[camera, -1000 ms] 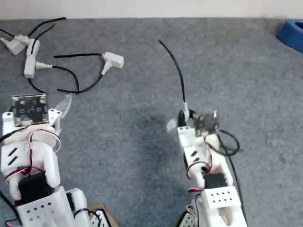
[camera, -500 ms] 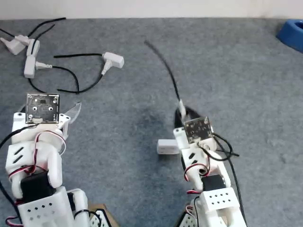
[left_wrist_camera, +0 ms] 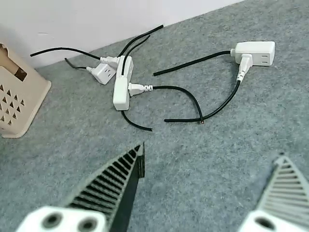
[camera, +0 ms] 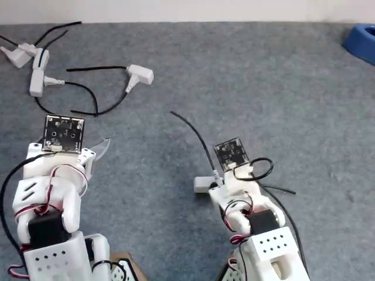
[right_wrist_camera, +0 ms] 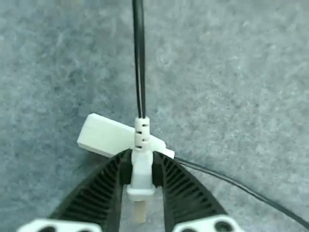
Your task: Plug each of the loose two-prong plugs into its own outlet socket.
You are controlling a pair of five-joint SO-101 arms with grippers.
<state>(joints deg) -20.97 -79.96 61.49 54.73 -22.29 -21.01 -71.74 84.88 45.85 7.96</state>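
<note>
My right gripper (right_wrist_camera: 141,162) is shut on a white two-prong plug (right_wrist_camera: 140,176), whose black cord (right_wrist_camera: 139,58) runs straight away from it. A loose white outlet block (right_wrist_camera: 104,135) lies on the carpet just beyond the fingertips, touching or nearly touching the plug. From above, that block (camera: 203,184) sits beside the right gripper (camera: 215,182), with the cord (camera: 193,134) trailing toward the far left. My left gripper (left_wrist_camera: 207,193) hangs open over bare carpet, short of four white outlets (left_wrist_camera: 254,52) (left_wrist_camera: 122,82) (left_wrist_camera: 104,72) with cords attached.
A beige perforated basket (left_wrist_camera: 14,96) stands by the wall beyond the outlets. A blue container (camera: 360,40) sits at the far right corner. Grey carpet stretches open between the two arms and to the right.
The right arm has drawn back toward its base with the plug, dragging the cord along; the white outlet block now lies beside its gripper. The left arm has shifted down and to the right.
</note>
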